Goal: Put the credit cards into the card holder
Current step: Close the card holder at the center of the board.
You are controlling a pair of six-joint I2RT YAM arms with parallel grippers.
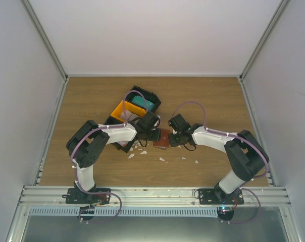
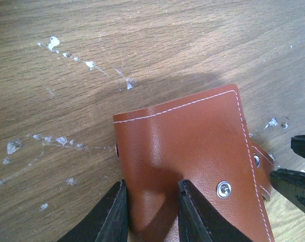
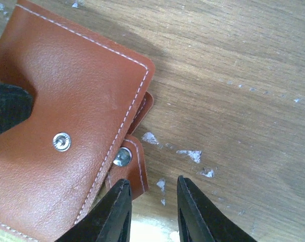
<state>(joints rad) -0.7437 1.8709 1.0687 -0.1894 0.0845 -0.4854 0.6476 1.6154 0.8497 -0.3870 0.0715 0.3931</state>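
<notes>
Only top view gives you black bin (image 1: 153,97) at 11 o'clock of card holder (image 1: 162,138), teal item (image 1: 143,104) inside; wrists: left gripper (image 2: 152,186) astride it, grip can't tell; right gripper (image 3: 152,180) spread, empty

The left arm (image 1: 99,138) rises from its base, bends at the elbow and reaches in toward the middle. The right arm (image 1: 233,151) does the same from the other side, so the two wrists almost meet. Both wrists tip down. The left gripper (image 2: 152,185) points down, and its two black fingers (image 2: 116,214) stand apart over one edge of the card holder (image 2: 193,141). The right gripper (image 3: 152,181) sits just beside the left one, low down. Its two fingers are a little apart, with a bare gap between them.
</notes>
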